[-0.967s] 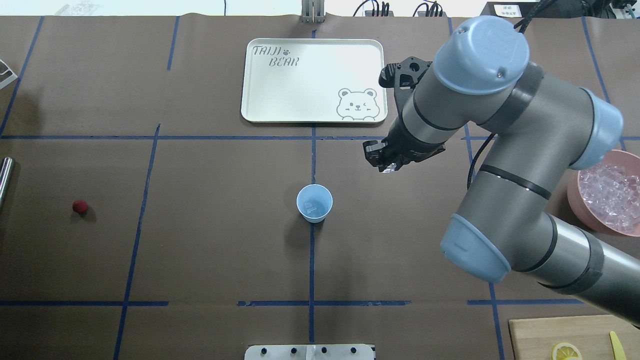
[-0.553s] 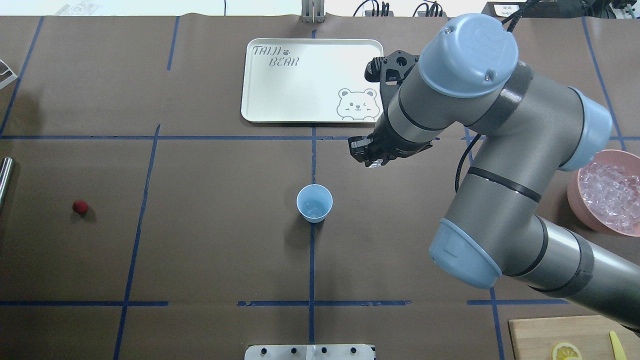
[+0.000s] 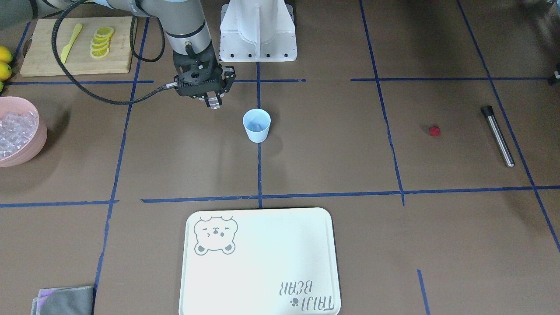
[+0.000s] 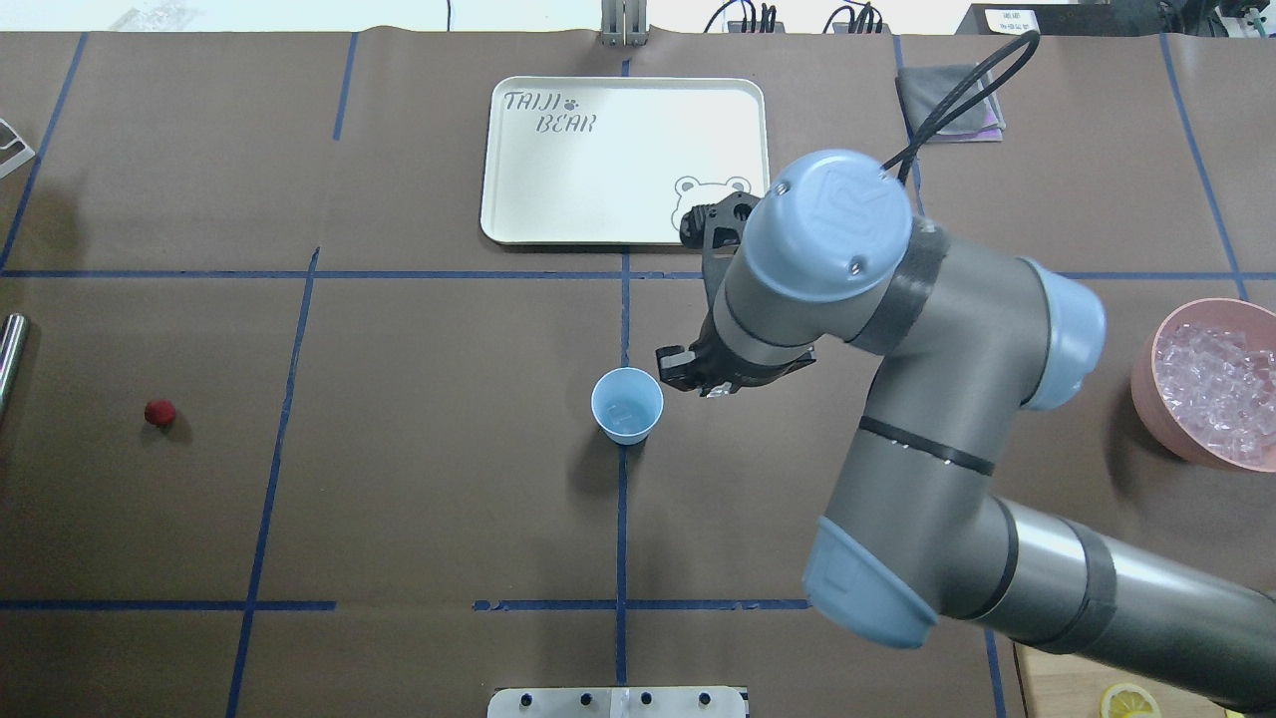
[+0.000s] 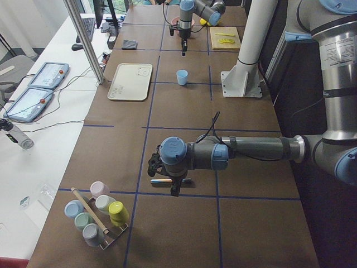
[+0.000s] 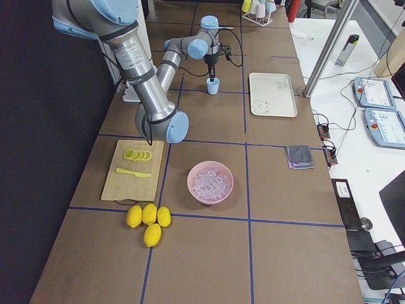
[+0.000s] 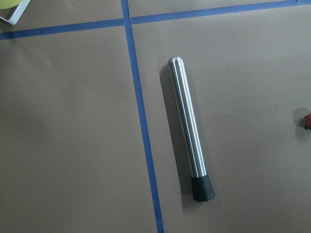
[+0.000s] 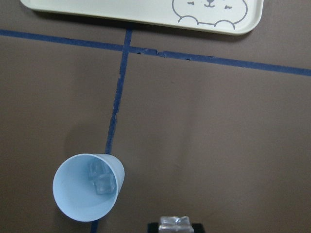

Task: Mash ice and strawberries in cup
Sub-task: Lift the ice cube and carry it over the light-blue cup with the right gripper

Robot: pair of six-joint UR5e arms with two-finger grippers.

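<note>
The light blue cup point(image 4: 627, 405) point(image 3: 257, 125) stands upright at the table's middle, with two clear ice cubes point(image 8: 99, 177) in its bottom. My right gripper point(image 4: 713, 389) point(image 3: 213, 103) hangs just to the cup's right in the overhead view, shut on another ice cube point(image 8: 175, 222). A small red strawberry point(image 4: 159, 412) point(image 3: 434, 131) lies far off on the left side of the table. My left gripper point(image 5: 174, 192) shows only in the exterior left view, above a steel muddler point(image 7: 188, 128); it is wide open.
A pink bowl point(image 4: 1146, 369) point(image 3: 26, 151) full of ice sits at the right edge. A white bear tray point(image 4: 625, 160) lies beyond the cup. The cutting board point(image 3: 43, 57) carries lemon slices and a knife. A grey cloth point(image 4: 952, 105) lies at the far right.
My right arm has swung left and toward the robot, from beside the tray's corner to right beside the cup, still carrying the ice cube.
</note>
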